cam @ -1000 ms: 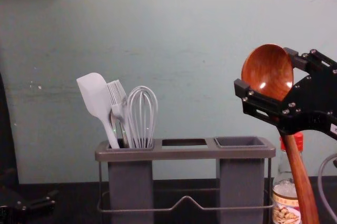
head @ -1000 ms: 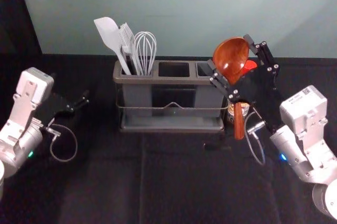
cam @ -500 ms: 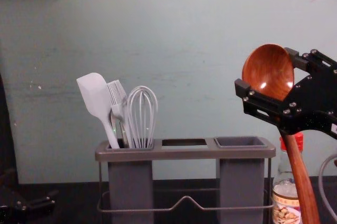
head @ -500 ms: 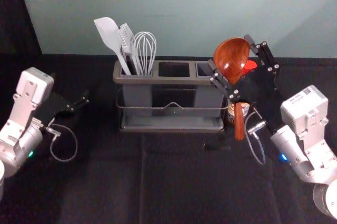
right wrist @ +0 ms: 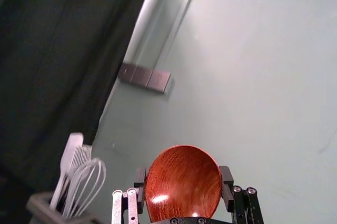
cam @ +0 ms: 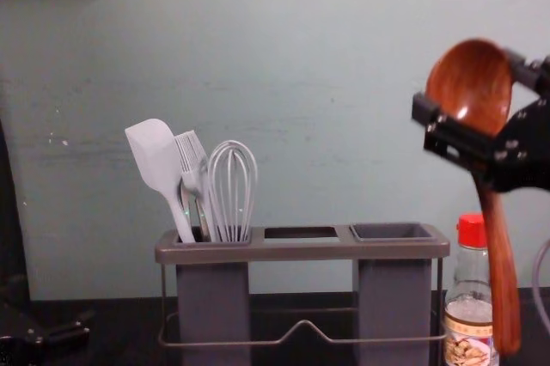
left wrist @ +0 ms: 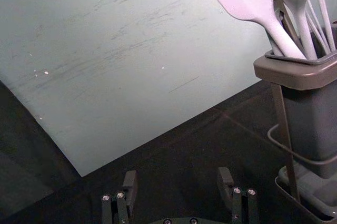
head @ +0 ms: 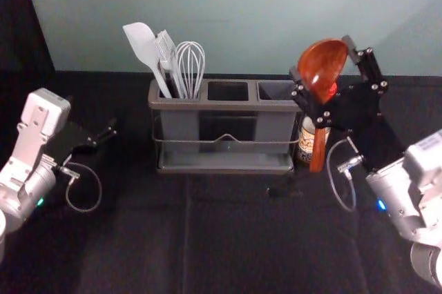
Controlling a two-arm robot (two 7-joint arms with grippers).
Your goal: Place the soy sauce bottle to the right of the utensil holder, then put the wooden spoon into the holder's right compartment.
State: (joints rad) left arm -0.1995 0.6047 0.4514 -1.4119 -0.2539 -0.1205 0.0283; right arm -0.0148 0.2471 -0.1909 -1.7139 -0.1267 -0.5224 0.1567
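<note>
Here's the right gripper [head: 323,59], above and to the right of the utensil holder [head: 202,105], fingers a bowl's width apart, pinching the wooden spoon [head: 318,148] by its bowl! Long axis close to upright, bowl up, handle pointing down (foot slanting slightly rightward in the chest view), passing before the soy sauce bottle [cam: 468,319], which stands just right of the holder. Left gripper [head: 112,128]: parked left of the holder, fingers spread.

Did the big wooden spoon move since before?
Yes. In the chest view, the wooden spoon has moved up and to the right, so it's higher above the utensil holder and farther right of it.
</note>
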